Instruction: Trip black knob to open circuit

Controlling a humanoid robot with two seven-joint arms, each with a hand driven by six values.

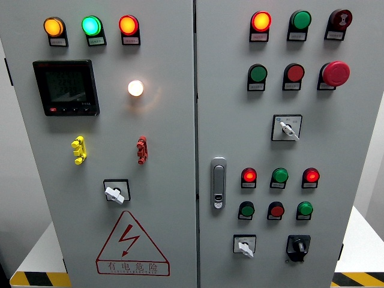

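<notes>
The black knob (297, 245) sits near the bottom right corner of the cabinet's right door (360, 150), on a small black square plate. Its grip bar stands about upright, a white mark on its face. No robot hand touches it.

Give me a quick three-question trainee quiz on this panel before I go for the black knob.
1. True or false: a robot hand is touching the black knob.
2. On which door is the black knob? A) left door B) right door, bottom row C) right door, top row
3. Fill in: the door handle sits on the ____ edge of the right door.

Key: 1 false, no hand is in view; 2 B, right of a white knob; 3 left.
</notes>
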